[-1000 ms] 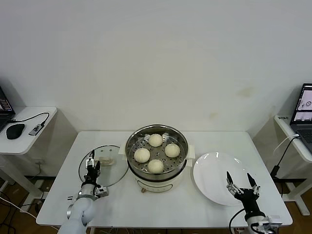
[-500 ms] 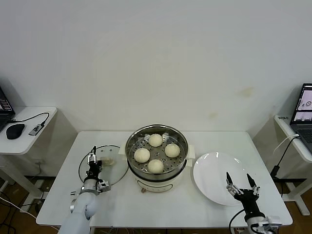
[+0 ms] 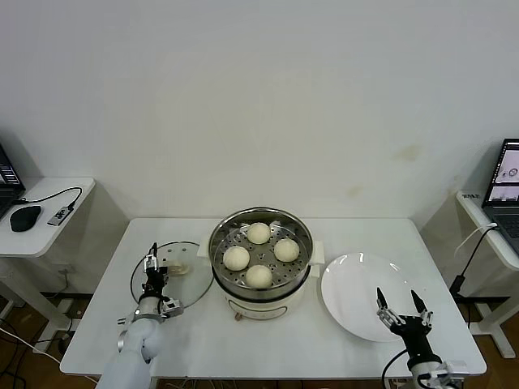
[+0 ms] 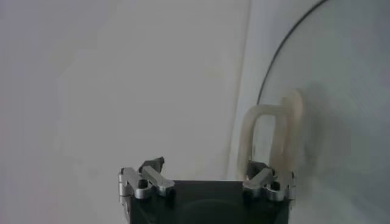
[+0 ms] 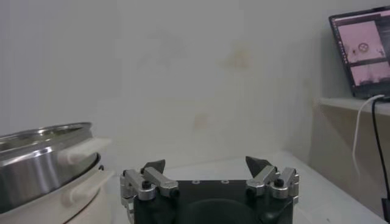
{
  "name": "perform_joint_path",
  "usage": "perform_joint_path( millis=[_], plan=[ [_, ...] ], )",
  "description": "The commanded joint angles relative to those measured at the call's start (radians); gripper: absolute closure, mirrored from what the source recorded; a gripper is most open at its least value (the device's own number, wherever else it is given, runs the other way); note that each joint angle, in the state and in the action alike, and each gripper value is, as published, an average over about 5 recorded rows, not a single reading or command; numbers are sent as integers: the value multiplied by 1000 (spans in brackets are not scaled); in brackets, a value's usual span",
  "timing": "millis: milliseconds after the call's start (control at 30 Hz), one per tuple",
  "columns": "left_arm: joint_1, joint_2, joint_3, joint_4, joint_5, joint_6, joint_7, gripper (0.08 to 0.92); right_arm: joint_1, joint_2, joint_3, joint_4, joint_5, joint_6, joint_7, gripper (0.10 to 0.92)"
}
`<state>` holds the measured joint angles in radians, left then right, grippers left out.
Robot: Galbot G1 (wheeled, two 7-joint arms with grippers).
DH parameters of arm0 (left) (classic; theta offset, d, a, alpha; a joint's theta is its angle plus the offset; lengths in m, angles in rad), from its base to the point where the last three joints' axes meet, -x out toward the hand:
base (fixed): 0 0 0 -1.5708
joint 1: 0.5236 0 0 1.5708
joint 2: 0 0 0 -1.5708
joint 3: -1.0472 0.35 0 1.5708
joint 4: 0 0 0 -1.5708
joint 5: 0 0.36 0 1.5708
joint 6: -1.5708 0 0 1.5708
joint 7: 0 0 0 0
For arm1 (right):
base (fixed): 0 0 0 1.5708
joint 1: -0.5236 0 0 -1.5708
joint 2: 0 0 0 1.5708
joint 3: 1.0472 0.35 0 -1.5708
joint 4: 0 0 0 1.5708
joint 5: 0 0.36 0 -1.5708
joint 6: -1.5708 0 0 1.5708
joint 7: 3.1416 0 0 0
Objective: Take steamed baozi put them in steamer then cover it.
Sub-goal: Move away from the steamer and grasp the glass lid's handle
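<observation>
Between the left gripper's (image 3: 152, 265) spread fingers stands the cover's (image 3: 188, 284) cream handle (image 4: 272, 135), not yet clamped. Beside it, the steamer (image 3: 261, 258) holds four steamed baozi (image 3: 259, 276). Right gripper (image 3: 399, 306) hovers wide-fingered over the plate (image 3: 357, 284).

The left arm reaches up from about seven o'clock, wrist raised, its left gripper (image 3: 152, 265) pointing toward twelve with the jaws spread apart. The right arm rises from about five o'clock, forearm nearly upright, and its right gripper (image 3: 398, 305) also points toward twelve, jaws wide apart and holding nothing.
</observation>
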<state>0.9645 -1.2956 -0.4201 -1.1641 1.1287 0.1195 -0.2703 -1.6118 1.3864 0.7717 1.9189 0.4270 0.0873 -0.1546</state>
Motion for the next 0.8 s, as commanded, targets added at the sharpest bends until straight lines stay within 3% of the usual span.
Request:
perform_joint_path(
  millis=[33, 600, 800],
  plan=[
    [2, -1, 1, 27, -25, -17, -14, 268, -3, -1, 2, 5, 0, 0, 0, 203],
    [-18, 13, -2, 99, -48, -77, -54, 770, -18, 2, 7, 26, -4, 3, -2, 203],
    [20, 17, -19, 35, -45, -63, -26, 856, -14, 2, 9, 30, -2, 2, -2, 203]
  ],
)
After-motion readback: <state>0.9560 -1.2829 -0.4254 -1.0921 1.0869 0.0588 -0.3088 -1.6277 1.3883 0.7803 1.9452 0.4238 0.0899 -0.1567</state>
